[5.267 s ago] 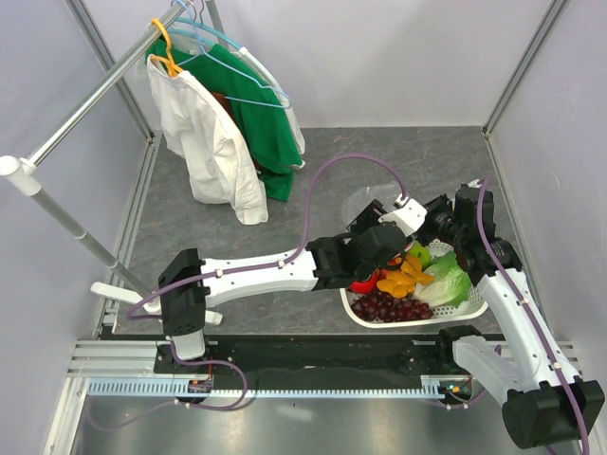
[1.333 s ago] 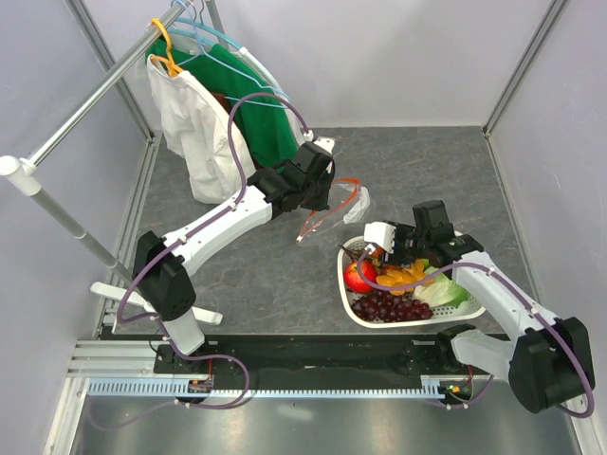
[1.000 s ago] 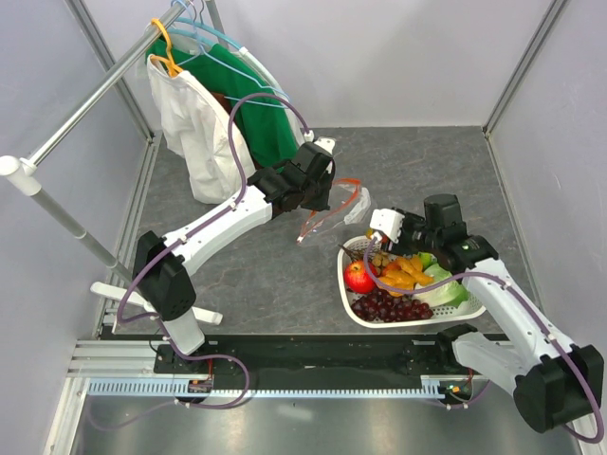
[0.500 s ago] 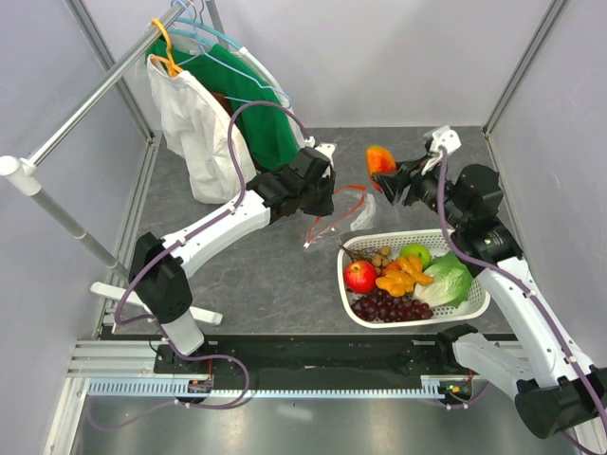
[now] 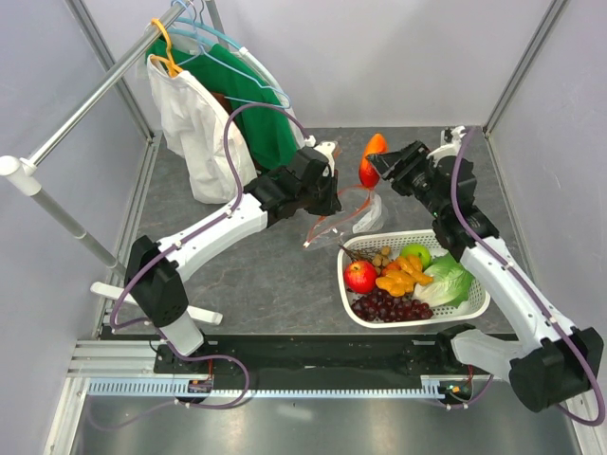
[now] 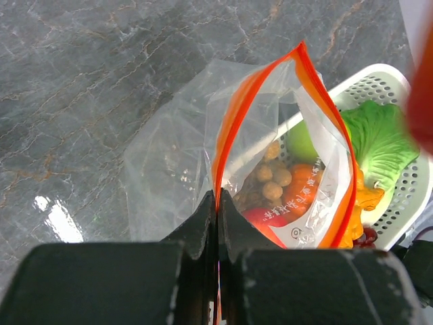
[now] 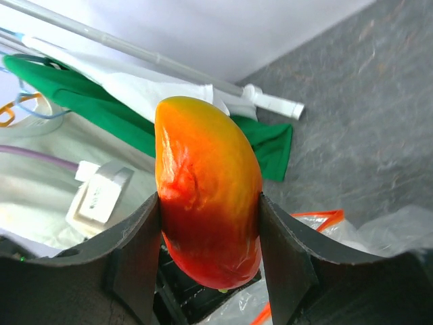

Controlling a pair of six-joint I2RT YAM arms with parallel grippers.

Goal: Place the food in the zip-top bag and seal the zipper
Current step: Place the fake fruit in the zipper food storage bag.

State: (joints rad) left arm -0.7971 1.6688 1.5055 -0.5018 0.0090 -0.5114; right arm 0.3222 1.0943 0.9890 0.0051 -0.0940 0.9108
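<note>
My right gripper (image 5: 372, 163) is shut on the red-yellow mango (image 5: 371, 159) (image 7: 206, 217), held in the air just beyond the zip-top bag (image 5: 360, 213). The left gripper (image 5: 327, 201) (image 6: 217, 203) is shut on the orange-red zipper (image 6: 230, 128), holding the clear bag's mouth up and gaping. In the right wrist view the bag (image 7: 385, 227) and its zipper (image 7: 318, 217) lie below the mango. The white basket (image 5: 474, 308) holds a red apple (image 5: 359, 276), green apple (image 5: 415, 253), grapes (image 5: 384, 306), orange pieces (image 5: 398, 277), nuts (image 5: 381, 256) and lettuce (image 5: 446, 282).
A clothes rail (image 5: 85, 104) with a white garment (image 5: 204, 137) and a green one (image 5: 266, 128) on hangers stands at the back left. Frame posts and grey walls close in the table. The basket (image 6: 406, 196) lies right in front of the hanging bag.
My right gripper lifted the mango out of the basket, carried it to the far side and then left, over the bag's mouth. The left gripper took hold of the zipper and shifted left.
</note>
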